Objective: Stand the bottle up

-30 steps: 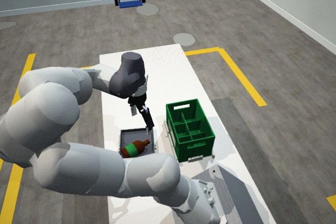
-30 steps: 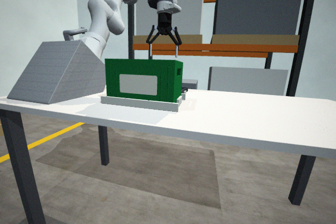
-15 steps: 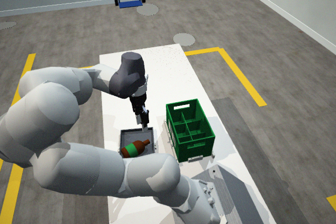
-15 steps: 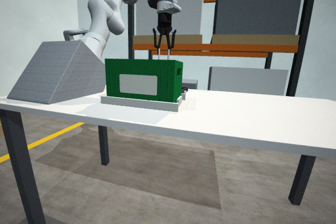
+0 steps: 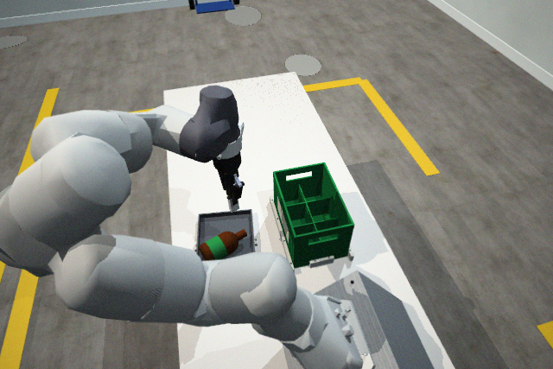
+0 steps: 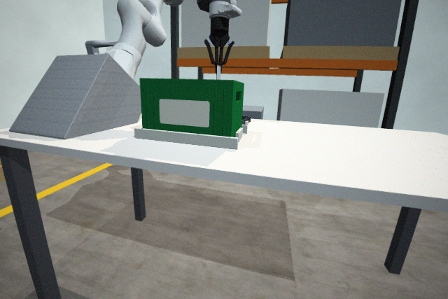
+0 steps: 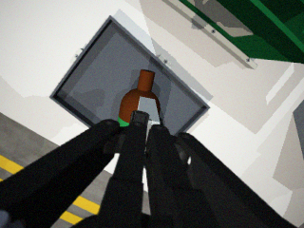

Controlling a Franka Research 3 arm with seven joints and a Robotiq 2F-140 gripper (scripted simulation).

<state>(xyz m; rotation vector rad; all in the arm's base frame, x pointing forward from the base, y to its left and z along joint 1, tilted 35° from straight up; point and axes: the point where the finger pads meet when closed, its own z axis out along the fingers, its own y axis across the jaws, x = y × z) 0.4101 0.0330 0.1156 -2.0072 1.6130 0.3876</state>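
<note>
A brown bottle (image 5: 221,243) with a green label lies on its side in the grey tray (image 5: 225,230), neck pointing toward the crate. It also shows in the wrist view (image 7: 140,97), partly hidden behind my fingers, inside the tray (image 7: 128,85). My gripper (image 5: 233,206) hangs above the tray's far edge, well above the bottle, fingers pressed together on nothing. In the exterior view the gripper (image 6: 218,75) hovers above the crate's top edge; the tray and bottle are hidden behind the crate.
A green crate (image 5: 311,213) with inner dividers stands right of the tray, seen from the side in the exterior view (image 6: 191,106). A grey wedge-shaped block (image 6: 78,94) sits at the arm's base. My arm's links cover the tray's near edge.
</note>
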